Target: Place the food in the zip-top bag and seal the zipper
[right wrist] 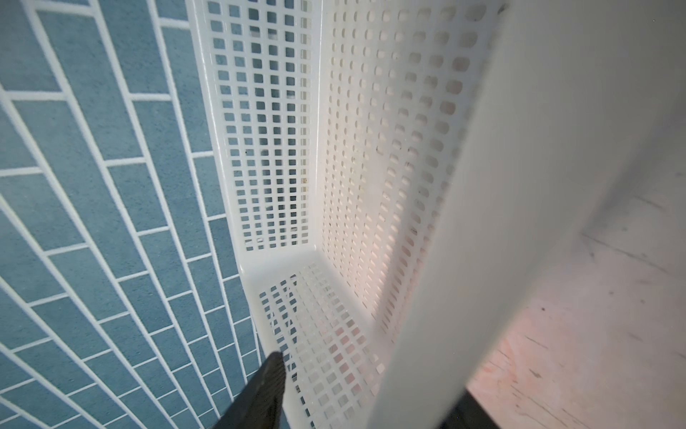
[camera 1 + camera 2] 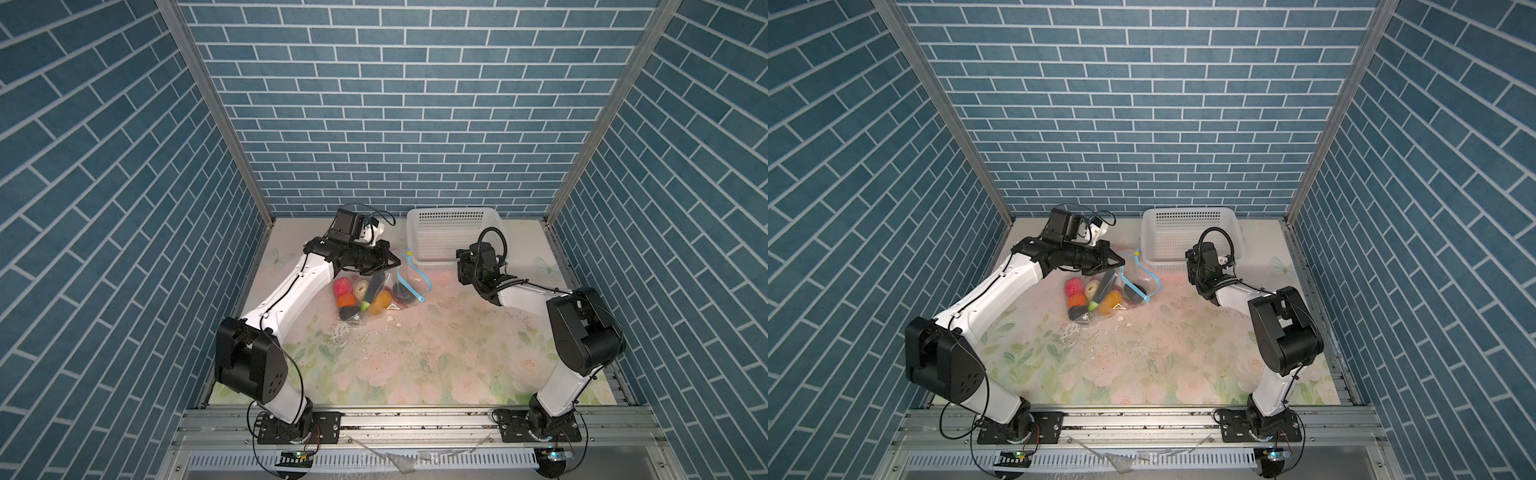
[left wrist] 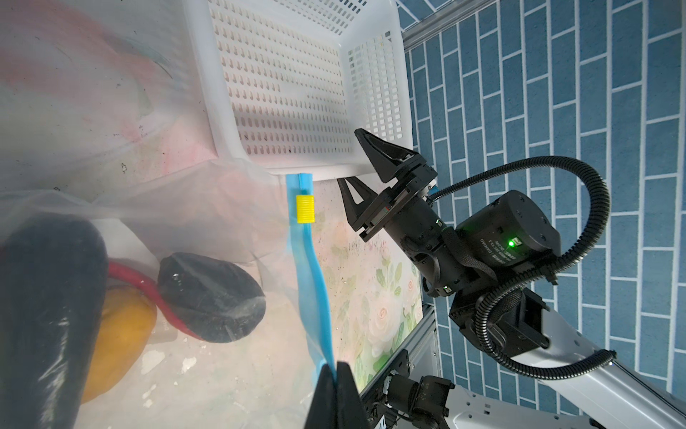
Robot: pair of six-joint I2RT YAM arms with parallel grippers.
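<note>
The clear zip-top bag (image 2: 376, 309) (image 2: 1100, 309) lies at mid-table, left of centre. Through the plastic I see the food: a pink ball (image 2: 342, 286), an orange ball (image 2: 345, 300), a cream lump (image 2: 360, 286), a yellow-orange fruit (image 2: 380, 301), a dark aubergine (image 3: 48, 315), a black lump (image 3: 211, 297) and a red chilli (image 3: 148, 289). The light blue zipper (image 2: 409, 286) (image 3: 315, 282) loops apart at the mouth, its yellow tab (image 3: 305, 209) at the far end. My left gripper (image 2: 394, 263) (image 3: 336, 371) is shut on the zipper strip. My right gripper (image 3: 349, 156) (image 2: 460, 266) stands open at the basket's near corner.
A white perforated basket (image 2: 449, 210) (image 3: 282, 93) (image 1: 371, 148) stands at the back right, just beyond the bag's mouth, with nothing visible in it. Blue brick walls close in the floral table on three sides. Small crumbs and white scraps (image 2: 390, 320) lie in front of the bag.
</note>
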